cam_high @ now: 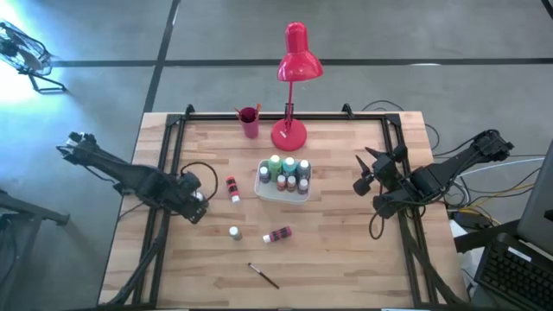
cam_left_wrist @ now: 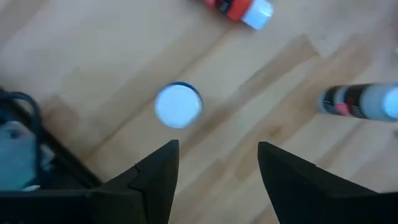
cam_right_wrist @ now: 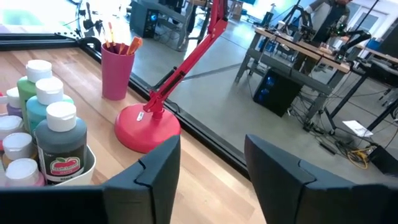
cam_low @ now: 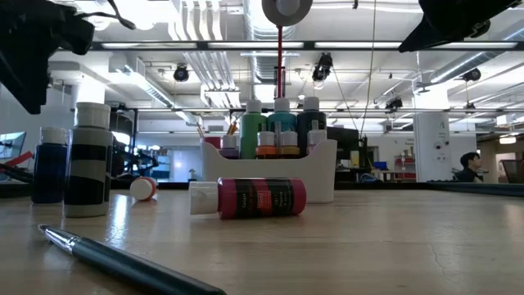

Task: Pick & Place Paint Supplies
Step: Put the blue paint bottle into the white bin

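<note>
A white tray (cam_high: 283,192) at mid-table holds several upright paint bottles (cam_right_wrist: 59,146). On the wood lie a red bottle (cam_high: 232,188) and a magenta bottle (cam_high: 278,234), both on their sides. A blue bottle with a white cap (cam_left_wrist: 178,104) stands upright. A thin brush (cam_high: 263,275) lies near the front edge. My left gripper (cam_left_wrist: 217,180) hangs open above the table, pointing steeply down, just short of the blue bottle. My right gripper (cam_right_wrist: 211,168) is open and nearly level to the right of the tray, with nothing between its fingers.
A red desk lamp (cam_high: 289,134) and a pink cup (cam_high: 249,121) holding brushes stand at the far edge behind the tray. A black frame rail (cam_high: 164,164) runs along the table's sides. In the low view a dark banded bottle (cam_low: 88,160) stands beside the blue one.
</note>
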Controlling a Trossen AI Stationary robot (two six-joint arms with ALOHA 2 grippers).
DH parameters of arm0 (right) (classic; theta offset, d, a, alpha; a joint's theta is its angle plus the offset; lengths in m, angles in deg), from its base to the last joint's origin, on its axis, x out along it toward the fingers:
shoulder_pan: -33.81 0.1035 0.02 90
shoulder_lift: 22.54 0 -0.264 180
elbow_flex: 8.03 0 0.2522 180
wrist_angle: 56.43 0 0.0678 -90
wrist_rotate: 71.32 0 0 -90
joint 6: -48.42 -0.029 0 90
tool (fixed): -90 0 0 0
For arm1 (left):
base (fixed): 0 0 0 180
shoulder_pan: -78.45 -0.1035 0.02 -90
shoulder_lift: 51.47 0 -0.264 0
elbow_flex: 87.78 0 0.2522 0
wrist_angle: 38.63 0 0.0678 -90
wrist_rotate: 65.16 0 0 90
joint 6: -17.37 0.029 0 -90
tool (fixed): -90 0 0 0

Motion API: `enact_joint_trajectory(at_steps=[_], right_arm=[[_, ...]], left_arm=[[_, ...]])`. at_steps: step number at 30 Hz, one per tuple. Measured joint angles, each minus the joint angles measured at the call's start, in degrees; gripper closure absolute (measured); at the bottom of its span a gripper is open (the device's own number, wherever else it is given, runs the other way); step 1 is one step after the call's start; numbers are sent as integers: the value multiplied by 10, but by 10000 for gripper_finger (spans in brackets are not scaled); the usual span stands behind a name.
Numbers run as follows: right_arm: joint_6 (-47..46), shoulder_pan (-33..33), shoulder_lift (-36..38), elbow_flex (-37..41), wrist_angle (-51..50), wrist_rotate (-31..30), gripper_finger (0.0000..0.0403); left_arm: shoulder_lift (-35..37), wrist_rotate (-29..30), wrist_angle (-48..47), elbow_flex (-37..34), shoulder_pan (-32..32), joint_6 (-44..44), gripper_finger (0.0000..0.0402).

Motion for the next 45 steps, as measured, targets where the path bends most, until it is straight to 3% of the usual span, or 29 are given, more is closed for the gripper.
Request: enact_joint_trajectory(at_steps=[8, 29, 45], right_arm=[[0, 0, 0, -3, 4, 0, 210], [2, 0, 1, -3, 3, 0, 234], [-1, -4, 1, -3, 4, -27, 207]], left_arm=[[-8, 48, -21, 0, -5, -2, 180], [-94, 8, -15, 0, -111, 114, 180], [-115, -20, 26, -36, -133, 137, 180]])
